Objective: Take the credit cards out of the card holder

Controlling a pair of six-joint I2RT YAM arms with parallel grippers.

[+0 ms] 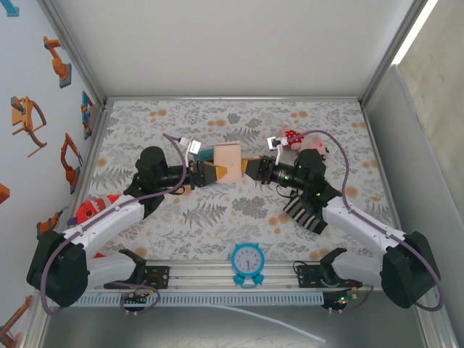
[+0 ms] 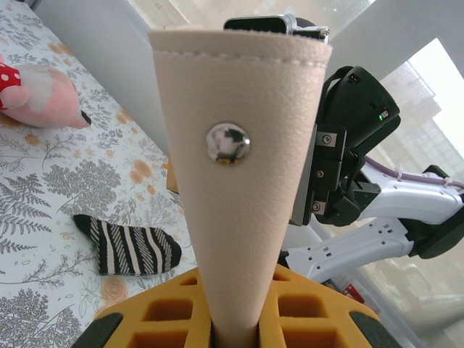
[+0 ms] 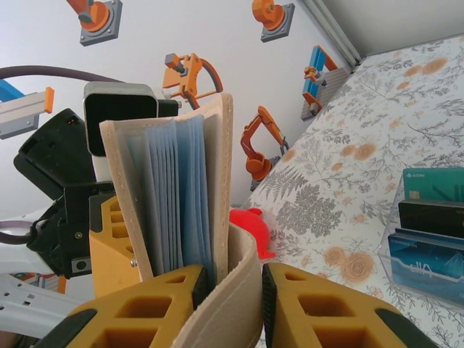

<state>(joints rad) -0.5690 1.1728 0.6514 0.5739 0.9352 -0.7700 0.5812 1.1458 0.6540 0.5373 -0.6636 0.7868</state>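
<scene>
Worktop (image 1: 290, 119) edges are closed by white walls at the back and both sides, and a blue clock (image 1: 248, 259) sits at the metal rail along the near edge. The far strip of floral surface lies open beyond the arms. Near the middle, the tan wallet (image 1: 228, 159) hangs between both arms, off the surface. Left jaws are pinching its snap-studded outer cover; right jaws are still part open around the other flap, and it gapes and shows pale blue pockets (image 3: 174, 196). Credit cards (image 3: 435, 187), teal, dark and blue, stand in a clear rack (image 3: 386, 250) on the worktop near the wallet. A striped sock (image 1: 304, 212) lies by the right arm, a pink plush (image 1: 310, 141) beyond it.
</scene>
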